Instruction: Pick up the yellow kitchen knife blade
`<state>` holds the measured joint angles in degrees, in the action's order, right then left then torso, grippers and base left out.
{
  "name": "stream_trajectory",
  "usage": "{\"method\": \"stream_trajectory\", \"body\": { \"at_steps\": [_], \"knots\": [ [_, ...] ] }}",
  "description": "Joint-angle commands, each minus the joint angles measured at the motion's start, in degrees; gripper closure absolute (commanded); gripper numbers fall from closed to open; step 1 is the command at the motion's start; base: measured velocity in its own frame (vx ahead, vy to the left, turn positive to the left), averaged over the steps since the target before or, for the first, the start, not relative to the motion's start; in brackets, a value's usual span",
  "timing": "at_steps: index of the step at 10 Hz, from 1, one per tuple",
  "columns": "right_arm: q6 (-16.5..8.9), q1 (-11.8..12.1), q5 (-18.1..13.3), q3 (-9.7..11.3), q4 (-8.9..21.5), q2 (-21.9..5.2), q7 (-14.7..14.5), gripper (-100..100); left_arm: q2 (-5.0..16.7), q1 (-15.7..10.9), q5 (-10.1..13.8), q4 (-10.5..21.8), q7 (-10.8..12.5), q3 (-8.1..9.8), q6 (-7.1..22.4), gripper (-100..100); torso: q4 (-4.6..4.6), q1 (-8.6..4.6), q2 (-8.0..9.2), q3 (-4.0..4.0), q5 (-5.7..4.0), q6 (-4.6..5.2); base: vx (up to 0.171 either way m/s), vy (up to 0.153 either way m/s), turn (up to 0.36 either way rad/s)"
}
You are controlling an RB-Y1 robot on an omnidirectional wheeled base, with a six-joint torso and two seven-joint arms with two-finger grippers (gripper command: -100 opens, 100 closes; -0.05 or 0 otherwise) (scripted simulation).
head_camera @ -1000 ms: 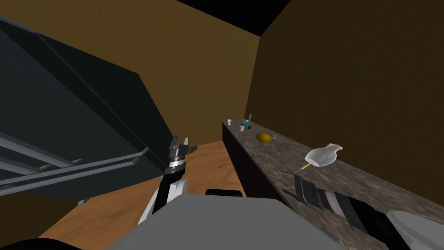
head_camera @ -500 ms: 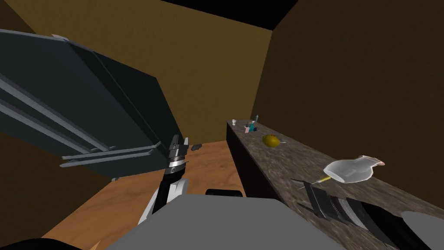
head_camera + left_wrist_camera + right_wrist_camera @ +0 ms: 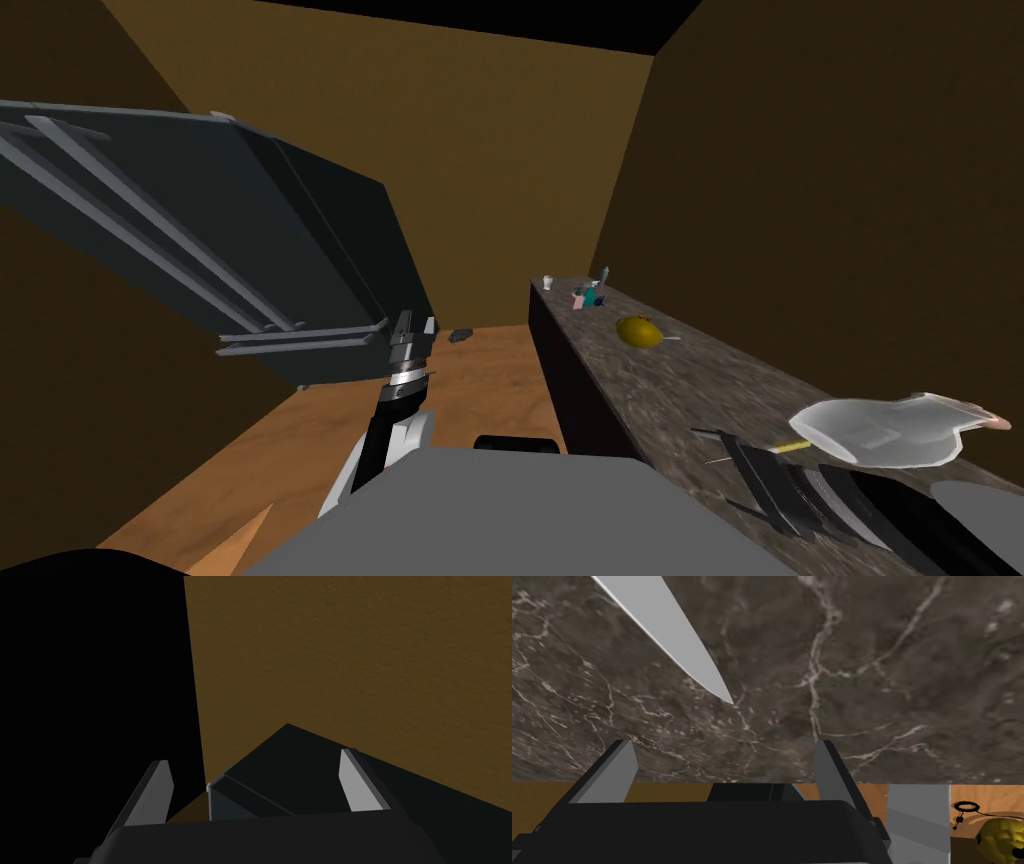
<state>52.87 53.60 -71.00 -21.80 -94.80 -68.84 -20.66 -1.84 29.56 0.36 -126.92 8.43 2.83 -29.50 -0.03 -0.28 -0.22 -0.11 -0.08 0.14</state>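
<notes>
The knife lies on the dark marble counter (image 3: 690,385). Its yellow handle (image 3: 795,445) sits next to a clear jug (image 3: 890,430), and its thin blade points toward my right gripper (image 3: 715,450). In the right wrist view the grey blade (image 3: 667,631) lies flat on the counter (image 3: 862,676), its tip a little ahead of the gap between the fingers. The right gripper (image 3: 722,768) hovers over the counter's edge, open, holding nothing. My left gripper (image 3: 411,335) is raised in front of my chest, away from the counter, and stands open (image 3: 255,786).
A large dark cabinet with grey bar handles (image 3: 250,270) looms on the left. Farther along the counter are a yellow round object (image 3: 640,332), small bottles (image 3: 587,295) and a white cup (image 3: 548,283). A small dark object (image 3: 460,335) lies on the wooden floor (image 3: 480,380).
The whole head view has swung, so I have turned. The jug and knife now sit lower and farther right, and the cabinet shows higher. The left arm keeps its pose.
</notes>
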Motion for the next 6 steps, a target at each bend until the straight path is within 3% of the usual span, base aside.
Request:
{"method": "stream_trajectory", "body": {
  "at_steps": [1,2,5,6],
  "knots": [
    [1.3,0.0,-2.9,0.1,2.4,-1.7,-1.9,-100,0.0,0.0,0.0,0.0,0.0,0.0,0.0,0,0.0,0.0,0.0,0.0,0.0,0.0,0.002,-0.052,0.167],
    [1.3,0.0,-3.2,0.1,2.4,-1.7,-1.9,-100,0.0,0.0,0.0,0.0,0.0,0.0,0.0,0,0.0,-0.03,-0.01,0.0,0.0,-0.05,0.006,-0.051,0.122],
    [4.5,0.3,-9.4,0.5,7.7,-5.1,-6.3,-100,0.0,0.0,0.0,0.0,0.0,0.0,0.0,0,-0.02,-0.12,-0.08,-0.05,-0.02,-0.06,0.011,-0.074,0.243],
    [4.5,0.3,-10.0,0.5,7.7,-5.1,-6.3,-100,0.0,0.0,0.0,0.0,0.0,0.0,0.0,0,-0.02,-0.17,-0.08,-0.05,-0.03,-0.03,-0.007,-0.071,0.084]
  ]
}}
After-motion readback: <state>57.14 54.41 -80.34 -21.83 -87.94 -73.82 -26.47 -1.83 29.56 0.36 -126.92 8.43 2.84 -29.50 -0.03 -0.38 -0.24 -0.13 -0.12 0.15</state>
